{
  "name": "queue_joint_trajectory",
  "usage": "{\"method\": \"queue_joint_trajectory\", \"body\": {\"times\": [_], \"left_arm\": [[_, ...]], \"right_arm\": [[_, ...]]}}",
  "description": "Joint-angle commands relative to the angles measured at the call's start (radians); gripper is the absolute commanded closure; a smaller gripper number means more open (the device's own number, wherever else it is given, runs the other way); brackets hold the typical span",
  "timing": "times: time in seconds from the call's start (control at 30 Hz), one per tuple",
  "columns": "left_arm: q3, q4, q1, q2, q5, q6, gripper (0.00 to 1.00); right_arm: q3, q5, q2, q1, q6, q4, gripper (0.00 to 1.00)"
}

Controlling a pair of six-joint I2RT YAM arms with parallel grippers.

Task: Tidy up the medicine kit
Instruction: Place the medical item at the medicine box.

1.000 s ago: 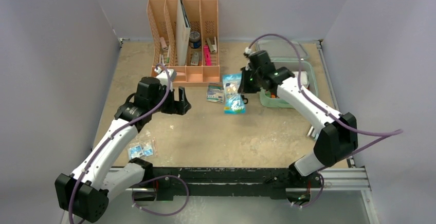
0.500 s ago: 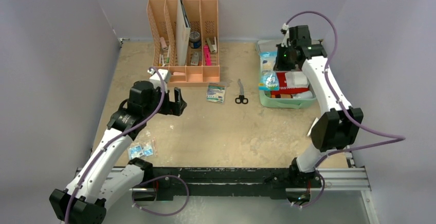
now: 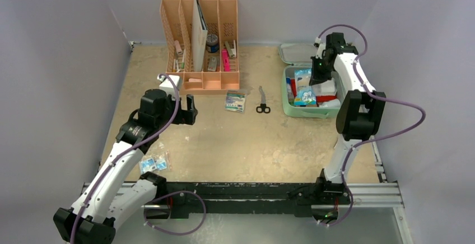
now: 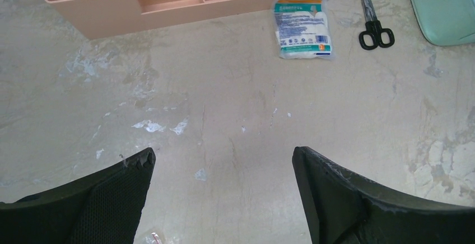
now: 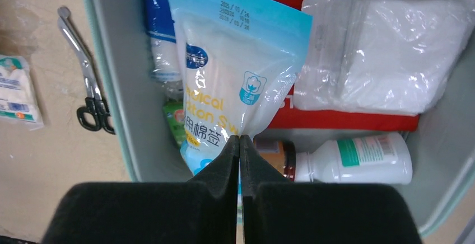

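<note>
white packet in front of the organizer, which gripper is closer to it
Left. The left gripper, open, is just left of the white packet; the right gripper is over the medicine kit, beyond the scissors, shut on a blue pouch.

Medicine kit (image 3: 305,112) partly behind right arm (image 3: 358,115)

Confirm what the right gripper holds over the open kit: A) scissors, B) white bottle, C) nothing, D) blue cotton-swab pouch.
D: the right gripper is shut on the blue cotton-swab pouch above the medicine kit; the scissors lie on the table outside it.
</note>
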Motion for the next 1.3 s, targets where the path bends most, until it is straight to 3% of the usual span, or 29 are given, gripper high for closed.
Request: {"method": "queue_joint_trajectory", "body": {"times": [0.0,0.6,0.97,1.1,1.27], "left_arm": [[-0.002,0.01,-0.004,-0.004,-0.033,0.025,0.08],[-0.003,-0.01,-0.004,0.003,-0.1,0.031,0.09],[0.004,-0.033,-0.004,0.034,-0.16,0.03,0.1],[0.005,-0.033,-0.004,0.033,-0.16,0.029,0.1],[0.006,-0.032,-0.004,0.034,-0.113,0.035,0.11]], "right_arm": [[0.053,-0.096,0.053,-0.021,-0.065,0.006,1.0],[0.043,-0.093,0.145,-0.043,-0.084,0.119,1.0],[0.058,-0.011,0.056,-0.043,0.042,0.078,0.67],[0.062,0.03,0.02,-0.042,0.127,0.059,0.63],[-0.029,-0.063,-0.066,-0.04,0.245,0.118,0.6]]}}
